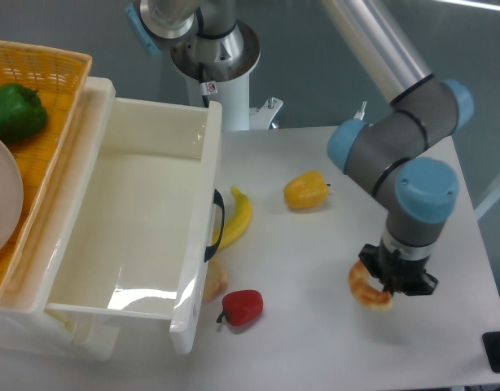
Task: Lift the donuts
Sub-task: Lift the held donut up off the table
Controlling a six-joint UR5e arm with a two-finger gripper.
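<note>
Gripper (386, 285) half-hides one donut (366, 287) near tabletop's right front edge, jaws clenched on it. Bun (215, 278) mostly hidden behind bin (197, 236). One banana (239, 216), three peppers.

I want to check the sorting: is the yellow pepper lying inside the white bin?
No, the yellow pepper lies on the table, to the right of the white bin and apart from it.
</note>
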